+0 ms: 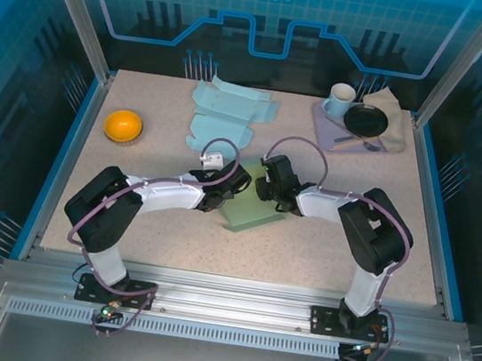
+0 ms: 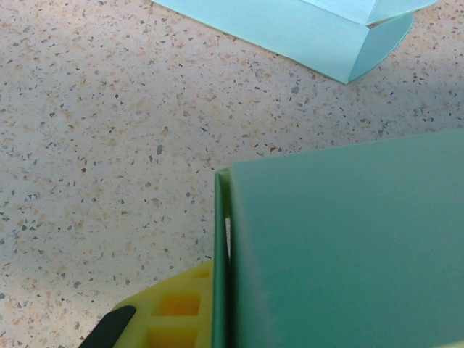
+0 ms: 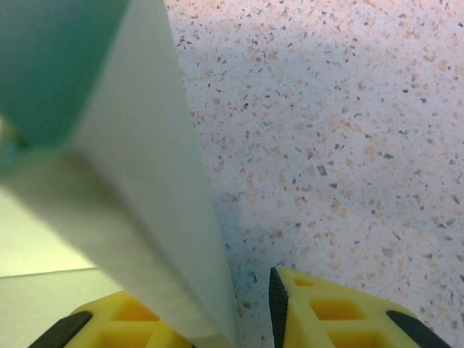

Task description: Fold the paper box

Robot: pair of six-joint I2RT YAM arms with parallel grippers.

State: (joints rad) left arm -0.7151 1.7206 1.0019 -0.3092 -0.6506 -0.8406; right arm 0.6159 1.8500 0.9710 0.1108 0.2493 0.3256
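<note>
The green paper box (image 1: 253,207) lies partly folded at the table's centre, between both grippers. My left gripper (image 1: 225,187) is at the box's left side. In the left wrist view one yellow finger (image 2: 174,308) presses a thin upright green wall (image 2: 220,261) of the box (image 2: 348,246); the other finger is hidden behind it, so the left gripper (image 2: 225,315) is shut on that wall. My right gripper (image 1: 269,186) is at the box's far right corner. In the right wrist view a pale flap (image 3: 145,188) leans against its left finger (image 3: 119,322), with the right finger (image 3: 319,315) apart from it, so the right gripper (image 3: 210,322) is open.
Light blue flat box blanks (image 1: 228,111) lie behind the green box, their edge (image 2: 319,29) near the left gripper. An orange bowl (image 1: 124,125) sits at the left. A mug (image 1: 342,97), black plate (image 1: 366,120) and cloth (image 1: 394,112) are at the back right.
</note>
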